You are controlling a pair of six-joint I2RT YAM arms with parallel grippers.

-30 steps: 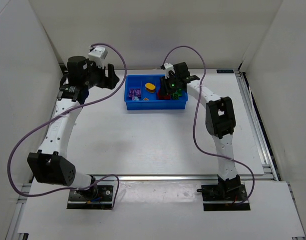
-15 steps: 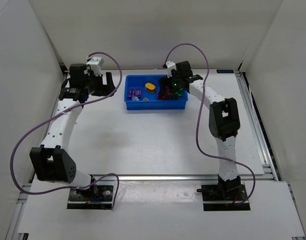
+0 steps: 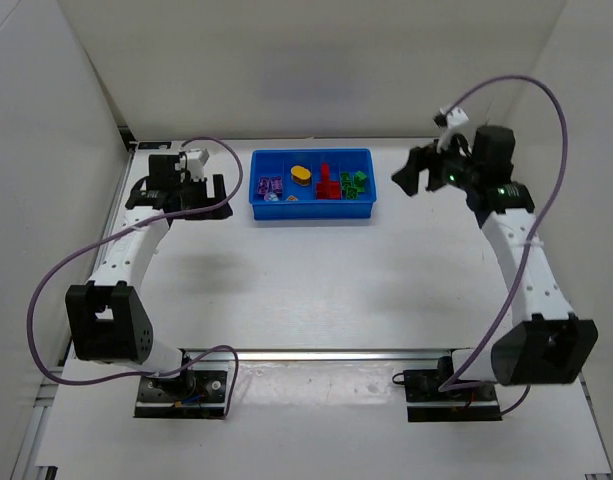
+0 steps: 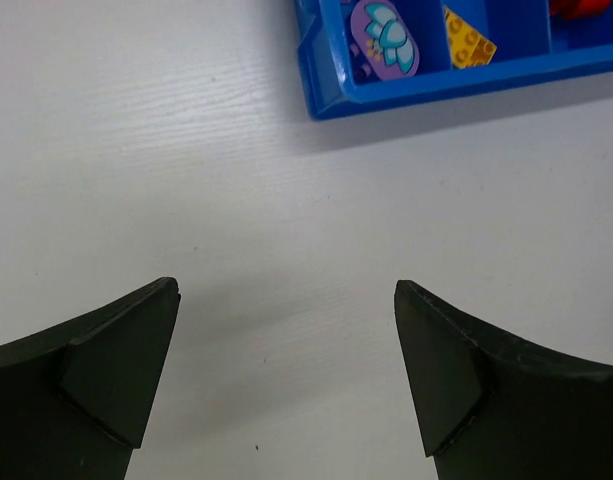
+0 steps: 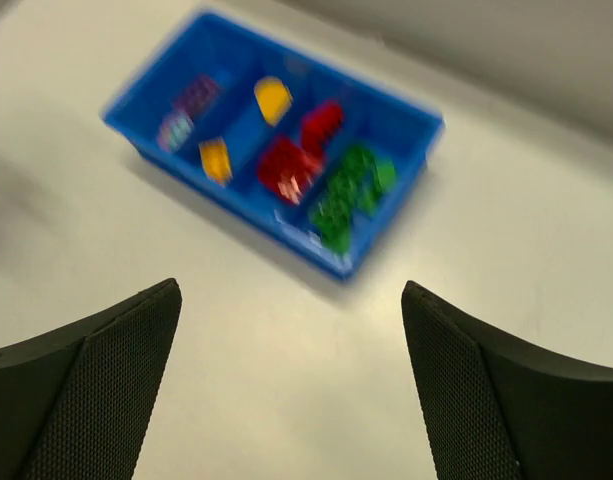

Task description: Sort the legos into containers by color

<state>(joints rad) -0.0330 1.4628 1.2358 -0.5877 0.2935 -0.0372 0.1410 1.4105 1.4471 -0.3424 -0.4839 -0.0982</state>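
Right tool (image 3: pixel 404 172) has left the tray (image 3: pixel 311 212); left wrist view misses green legos (image 3: pixel 358 181).

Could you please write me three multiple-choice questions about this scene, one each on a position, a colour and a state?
1. Seen from above, where in the tray do the green legos lie? A. left end B. right end C. outside it
2. What colour are the legos in the leftmost compartment? A. purple B. red C. green
3. How is the right gripper? A. shut on a red lego B. open and empty C. shut on the tray rim
Answers: B, the green pile fills the right end; A, purple legos sit there; B, its fingers stand wide apart, holding nothing.
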